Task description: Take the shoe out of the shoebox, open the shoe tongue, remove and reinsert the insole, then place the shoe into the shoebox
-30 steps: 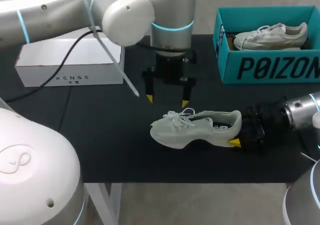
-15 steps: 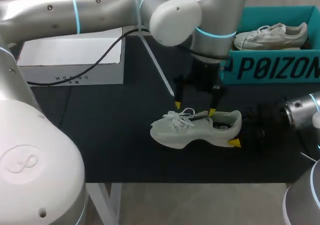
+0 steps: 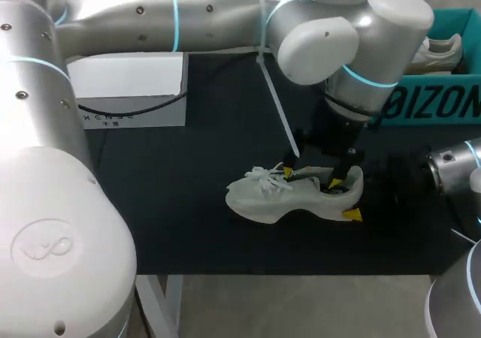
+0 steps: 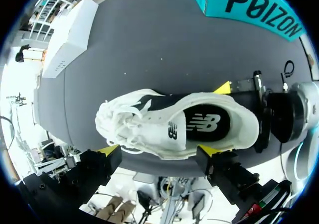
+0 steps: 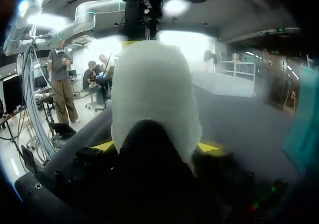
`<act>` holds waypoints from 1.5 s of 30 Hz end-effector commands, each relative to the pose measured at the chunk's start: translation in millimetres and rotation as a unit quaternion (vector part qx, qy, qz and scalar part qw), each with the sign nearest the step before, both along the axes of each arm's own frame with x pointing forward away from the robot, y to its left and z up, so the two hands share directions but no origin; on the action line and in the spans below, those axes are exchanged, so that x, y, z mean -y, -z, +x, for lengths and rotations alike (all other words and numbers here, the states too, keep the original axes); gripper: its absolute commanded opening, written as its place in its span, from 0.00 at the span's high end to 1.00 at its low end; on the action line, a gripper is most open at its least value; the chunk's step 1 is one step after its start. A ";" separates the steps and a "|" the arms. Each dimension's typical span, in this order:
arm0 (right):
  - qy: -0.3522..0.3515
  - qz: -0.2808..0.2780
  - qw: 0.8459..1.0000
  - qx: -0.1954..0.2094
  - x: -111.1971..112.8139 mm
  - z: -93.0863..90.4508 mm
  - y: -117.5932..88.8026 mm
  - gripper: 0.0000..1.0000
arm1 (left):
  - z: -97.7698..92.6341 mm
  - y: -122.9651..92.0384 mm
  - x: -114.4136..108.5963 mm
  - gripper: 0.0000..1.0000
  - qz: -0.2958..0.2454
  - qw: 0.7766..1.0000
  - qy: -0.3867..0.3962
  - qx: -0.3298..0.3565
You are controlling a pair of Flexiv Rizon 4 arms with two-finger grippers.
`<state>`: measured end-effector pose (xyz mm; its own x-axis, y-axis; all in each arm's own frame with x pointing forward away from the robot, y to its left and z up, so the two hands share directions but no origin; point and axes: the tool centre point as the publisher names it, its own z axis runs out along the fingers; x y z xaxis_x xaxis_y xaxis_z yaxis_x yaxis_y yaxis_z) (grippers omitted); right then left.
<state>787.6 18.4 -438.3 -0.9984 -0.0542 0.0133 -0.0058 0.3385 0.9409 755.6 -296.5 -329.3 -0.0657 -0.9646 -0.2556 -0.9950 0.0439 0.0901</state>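
Note:
A white sneaker point(image 3: 279, 194) lies on its sole on the black table point(image 3: 173, 203), toe to the left, laces loose. Its dark insole point(image 4: 207, 124) shows in the opening. My left gripper point(image 3: 312, 177) hangs open just above the shoe's opening, one yellow tip near the tongue and one near the heel. In the left wrist view the left gripper point(image 4: 158, 150) straddles the sneaker point(image 4: 169, 132) lengthwise without touching it. My right gripper point(image 3: 356, 197) comes in from the right and is shut on the heel; in its own view the heel point(image 5: 154, 99) fills the gap of the right gripper point(image 5: 155, 146).
A teal shoebox point(image 3: 432, 101) stands at the back right with a second white shoe point(image 3: 443, 51) inside. A white box point(image 3: 128, 90) sits at the back left. The left arm spans the table's back from left to right.
My left arm has swung right and come down, from behind the shoe's toe to just over its opening. The shoe and my right gripper have stayed put.

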 end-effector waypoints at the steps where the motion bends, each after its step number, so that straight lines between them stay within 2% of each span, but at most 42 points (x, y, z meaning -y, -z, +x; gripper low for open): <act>1: 0.001 -0.001 1.000 0.000 -3.6 0.1 9.3 1.00 | -0.1 2.7 2.1 0.00 0.034 0.999 -0.013 0.016; 8: 0.001 -0.001 1.000 0.000 -3.6 0.1 9.3 1.00 | 4.2 6.6 -6.9 0.00 0.036 0.998 -0.037 0.032; 24: 0.001 -0.001 1.000 0.000 -3.6 0.1 9.3 1.00 | 6.7 26.3 -9.4 0.00 0.058 0.996 -0.047 0.049; 25: 0.001 -0.001 1.000 0.000 -3.6 0.1 9.3 1.00 | 7.0 27.1 -9.7 1.00 0.057 0.996 -0.048 0.050; 34: 0.001 -0.001 1.000 0.000 -3.6 0.1 9.3 1.00 | 8.9 27.2 -12.8 1.00 0.053 0.996 -0.047 0.050; 45: 0.001 -0.001 1.000 0.000 -3.6 0.1 9.3 1.00 | 16.8 12.8 -26.0 1.00 0.038 0.996 -0.050 0.057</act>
<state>787.6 18.5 -438.2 -0.9984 -0.0541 0.0133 -0.0058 0.3383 0.9410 773.4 -280.0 -348.0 0.0617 -0.9369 -0.3440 -0.9981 -0.0594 -0.0173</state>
